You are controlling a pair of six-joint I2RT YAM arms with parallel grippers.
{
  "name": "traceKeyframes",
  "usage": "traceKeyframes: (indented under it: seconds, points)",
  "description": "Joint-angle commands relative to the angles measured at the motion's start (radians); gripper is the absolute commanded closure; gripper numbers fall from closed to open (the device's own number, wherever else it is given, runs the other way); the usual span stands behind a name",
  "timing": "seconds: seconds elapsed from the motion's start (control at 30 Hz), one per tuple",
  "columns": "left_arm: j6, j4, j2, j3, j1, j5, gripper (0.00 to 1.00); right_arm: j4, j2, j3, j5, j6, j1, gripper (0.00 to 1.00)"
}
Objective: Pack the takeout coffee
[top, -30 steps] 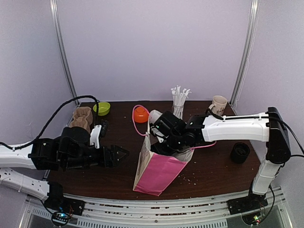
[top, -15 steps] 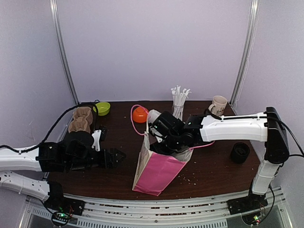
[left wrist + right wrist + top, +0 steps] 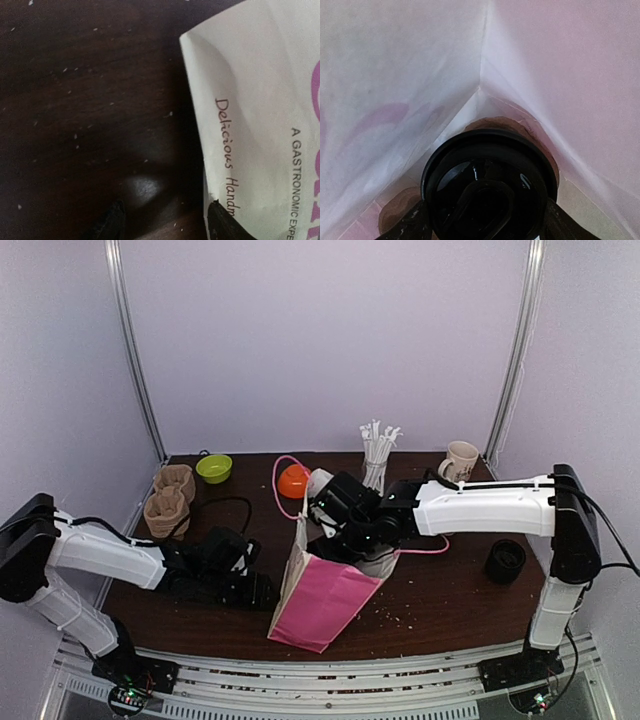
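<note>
Right hand point(image 3: 485, 222) first: its two dark fingers point(image 3: 412, 225) sit on either side of the takeout coffee point(image 3: 487, 170), a small brown paper cup under a glossy black plastic lid, and they are clamped on it. The cup fills the bottom centre of the wrist view, upright, lid facing the camera. Around it rise the pale inner walls of the pink paper bag point(image 3: 560, 75), their folds meeting just above the lid. The coffee is down inside the bag.

From above, the right hand point(image 3: 350, 530) is buried in the bag's open mouth at mid-frame, and the tall pink paper bag point(image 3: 325, 605) leans with its top toward the right.

Over to the left hand point(image 3: 165, 225): two black fingertips point(image 3: 112, 222) at the bottom of the wrist view, standing apart with bare wood between them. The right-hand tip is at the bag's point(image 3: 260, 100) white printed edge. From above, the left hand point(image 3: 258, 590) sits low on the dark wooden surface point(image 3: 450, 600), just beside the bag's lower left corner.

Farther back: an orange bowl point(image 3: 295, 480) and a lime-green bowl point(image 3: 214, 468), brown paper cup stacks point(image 3: 167, 508) at the left, a glass of white straws point(image 3: 377, 450), a cream ceramic mug point(image 3: 461, 459), and a squat black stack of lids point(image 3: 505, 560) at the right.
</note>
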Motion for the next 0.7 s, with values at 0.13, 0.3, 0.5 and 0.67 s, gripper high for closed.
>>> traceKeyframes:
  seconds: [0.13,0.3,0.5,0.67]
  points:
    - [0.047,0.140,0.082,0.041,0.017,0.113,0.47,-0.156,0.096,-0.052,-0.169,0.074,0.025,0.62]
    - [0.051,0.158,0.113,0.043,0.018,0.137,0.52,-0.099,0.084,-0.051,-0.207,0.120,0.023,0.62]
    - [0.052,0.167,0.133,0.043,0.020,0.148,0.56,0.007,0.040,-0.062,-0.249,0.214,0.019,0.63]
    - [0.053,0.170,0.114,0.023,0.027,0.146,0.56,0.080,0.000,-0.081,-0.253,0.271,0.015,0.63]
